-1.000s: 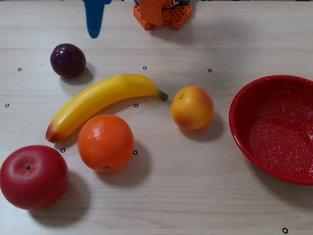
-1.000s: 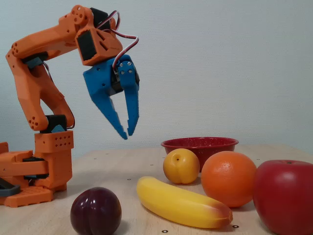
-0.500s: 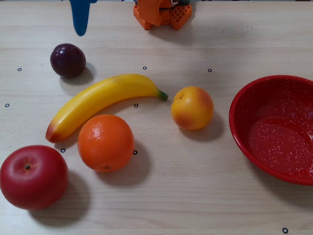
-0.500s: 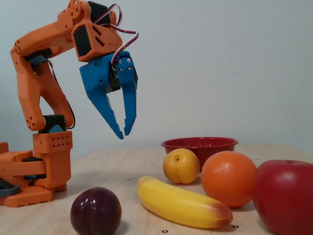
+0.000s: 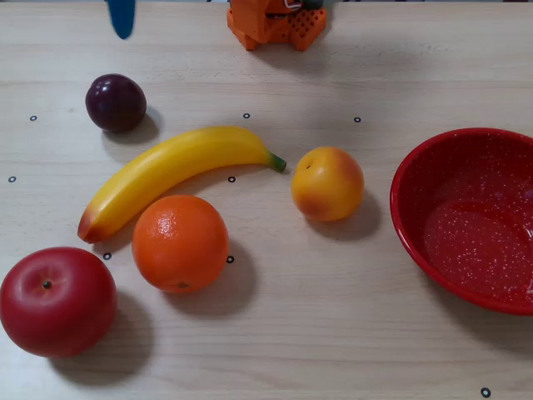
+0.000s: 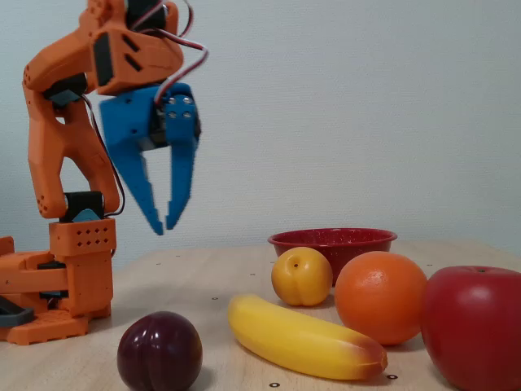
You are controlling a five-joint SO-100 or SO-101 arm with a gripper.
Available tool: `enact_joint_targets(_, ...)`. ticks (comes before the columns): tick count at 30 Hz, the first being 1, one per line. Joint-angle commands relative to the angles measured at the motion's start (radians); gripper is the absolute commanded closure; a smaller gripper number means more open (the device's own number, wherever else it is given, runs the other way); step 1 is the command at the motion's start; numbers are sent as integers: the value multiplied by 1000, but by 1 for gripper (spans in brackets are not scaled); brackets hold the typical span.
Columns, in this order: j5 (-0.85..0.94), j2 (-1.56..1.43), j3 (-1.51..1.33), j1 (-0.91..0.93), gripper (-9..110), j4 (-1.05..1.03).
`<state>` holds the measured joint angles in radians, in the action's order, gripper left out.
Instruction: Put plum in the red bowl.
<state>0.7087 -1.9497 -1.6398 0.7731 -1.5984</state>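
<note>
The plum (image 5: 116, 102) is a small dark purple fruit at the far left of the table in the overhead view; in the fixed view it (image 6: 159, 352) sits at the front, left of centre. The red bowl (image 5: 416, 179) with white speckles stands at the right edge of the overhead view, empty; in the fixed view it (image 6: 332, 241) is at the back. My blue gripper (image 6: 161, 225) hangs in the air, fingers pointing down, slightly apart and empty, above and behind the plum. Only one blue fingertip (image 5: 122, 18) shows at the top of the overhead view.
A banana (image 5: 171, 171), an orange (image 5: 180, 242), a red apple (image 5: 57, 301) and a yellow-orange peach (image 5: 327, 183) lie on the table too. The orange arm base (image 5: 275, 23) stands at the table's far edge.
</note>
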Motion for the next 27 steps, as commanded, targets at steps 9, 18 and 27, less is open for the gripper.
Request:
enact_joint_targets(9, 54, -18, 64, 169, 92, -44)
enact_joint_targets(18, 89, -17, 26, 267, 82, -118)
enact_joint_targets(27, 173, -15, -98, 322, 72, -43)
